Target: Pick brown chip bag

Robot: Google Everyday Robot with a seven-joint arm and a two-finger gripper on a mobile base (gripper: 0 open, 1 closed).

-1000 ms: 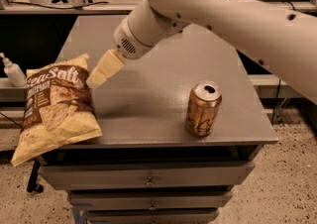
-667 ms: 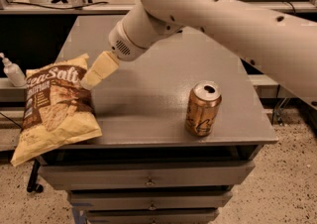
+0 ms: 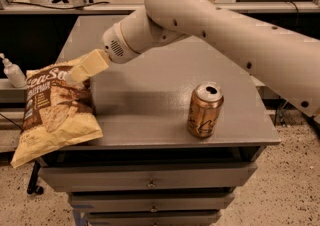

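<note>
The brown chip bag (image 3: 52, 115) lies at the left edge of the grey cabinet top (image 3: 150, 95), its lower corner hanging over the front left. It is pale yellow with a dark brown panel, white lettering and pictured chips. My gripper (image 3: 75, 74), cream-coloured at the end of the white arm (image 3: 210, 30), reaches down from the right. Its tip is over the bag's top right corner, touching or just above it. The gripper hides part of the bag's top edge.
A gold-brown drink can (image 3: 204, 110) stands upright near the front right of the cabinet top. The cabinet has drawers (image 3: 150, 176) below. A white pump bottle (image 3: 12, 72) stands on a lower surface at the far left. Desks and cables lie behind.
The arm has swung left. The gripper has gone from beside the bag's upper right corner to over that corner. The bag and can have not moved.
</note>
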